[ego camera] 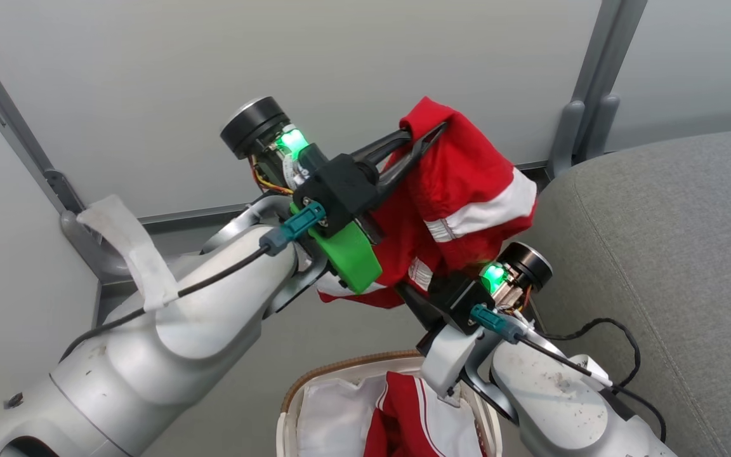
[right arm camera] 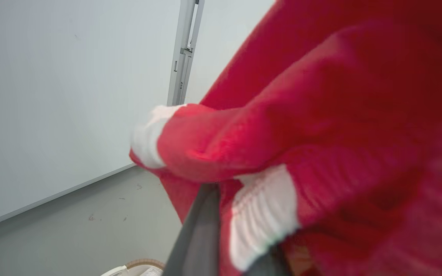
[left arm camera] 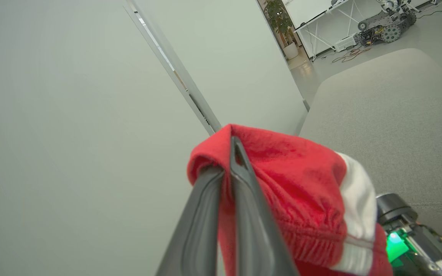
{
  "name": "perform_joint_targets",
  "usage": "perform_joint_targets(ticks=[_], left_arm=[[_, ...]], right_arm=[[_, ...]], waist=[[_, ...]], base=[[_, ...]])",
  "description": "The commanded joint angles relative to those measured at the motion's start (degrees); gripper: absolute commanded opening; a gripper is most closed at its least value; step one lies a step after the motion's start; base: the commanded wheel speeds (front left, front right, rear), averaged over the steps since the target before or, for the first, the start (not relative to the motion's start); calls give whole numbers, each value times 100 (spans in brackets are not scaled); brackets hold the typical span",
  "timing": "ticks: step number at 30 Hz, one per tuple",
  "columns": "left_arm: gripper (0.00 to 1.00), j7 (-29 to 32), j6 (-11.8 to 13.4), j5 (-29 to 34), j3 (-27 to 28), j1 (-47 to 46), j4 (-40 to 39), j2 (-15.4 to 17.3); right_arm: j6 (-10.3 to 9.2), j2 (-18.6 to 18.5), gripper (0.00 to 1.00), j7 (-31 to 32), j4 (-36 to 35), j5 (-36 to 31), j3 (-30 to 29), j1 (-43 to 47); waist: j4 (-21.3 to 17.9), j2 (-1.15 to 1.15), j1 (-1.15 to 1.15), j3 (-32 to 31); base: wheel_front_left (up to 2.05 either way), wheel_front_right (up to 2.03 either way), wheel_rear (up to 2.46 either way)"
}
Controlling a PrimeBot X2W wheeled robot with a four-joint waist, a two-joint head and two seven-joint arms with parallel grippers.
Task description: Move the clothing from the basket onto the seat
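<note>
Pinching a red garment (ego camera: 460,184) at its top fold, the left end effector (ego camera: 426,132) is closed tight, holding it in the air above the basket (ego camera: 290,393), beside the seat (ego camera: 657,254). Right end effector (ego camera: 417,303) tips are buried in the cloth, gripping it. More clothing (ego camera: 403,412) lies in the basket.

Count so far: two red-and-white soft fabric garments (ego camera: 460,184) (ego camera: 407,416), one white brown-rimmed plastic basket (ego camera: 340,367), one grey upholstered sofa seat (ego camera: 657,254), two dark-fingered robot hands (ego camera: 428,132) (ego camera: 422,304).
</note>
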Motion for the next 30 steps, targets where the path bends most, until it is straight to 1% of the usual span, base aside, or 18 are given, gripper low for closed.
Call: perform_joint_targets(ticks=[1, 5, 8, 10, 11, 12, 13, 14, 15, 23, 30], left_arm=[[0, -41, 49, -74, 63, 107, 59, 45], [0, -42, 87, -212, 198, 256, 285, 123], [0, -44, 70, -559, 421, 429, 408, 64], [0, -46, 56, -670, 493, 517, 469, 44], [4, -48, 51, -728, 540, 583, 482, 29], [22, -48, 49, -770, 596, 634, 470, 7], [45, -49, 56, -815, 678, 717, 438, -26], [90, -48, 67, -837, 743, 789, 413, -51], [100, -44, 90, -839, 819, 889, 386, -75], [100, -37, 145, -614, 1388, 1781, 234, -312], [100, -38, 76, -236, 1933, 2740, -12, -657]], right_arm=[[-6, -22, 0, -14, -59, -18, -34, 129], [-6, -20, 0, -14, -224, -58, -133, 251], [-6, -22, 0, -14, -358, -93, -300, 361], [-6, -19, 0, -14, -458, -121, -416, 435], [-6, -20, 0, -14, -511, -123, -481, 478], [-6, -21, 0, -14, -550, -122, -527, 503], [-6, -20, 0, -14, -614, -116, -587, 540], [-6, -20, 0, -14, -671, -109, -640, 569], [-6, -21, 0, -14, -721, -108, -691, 598], [-6, -20, 0, -14, -1032, -221, -1103, 783], [-6, -21, 0, -14, -1130, -330, -1450, 951]], waist=[[-18, 0, 0, 9], [-72, 0, 0, 33], [-113, 0, 0, 50], [-130, 0, 0, 60], [-138, 0, 0, 66], [-143, 0, 0, 70], [-149, 0, 0, 76], [-153, 0, 0, 82], [-154, 0, 0, 90], [-128, 0, 0, 113], [-61, 0, 0, 109]], base=[[0, 0, 0], [0, 0, 0], [0, 0, 0], [0, 0, 0], [0, 0, 0], [0, 0, 0], [0, 0, 0], [0, 0, 0], [0, 0, 0], [0, 0, 0], [0, 0, 0]])
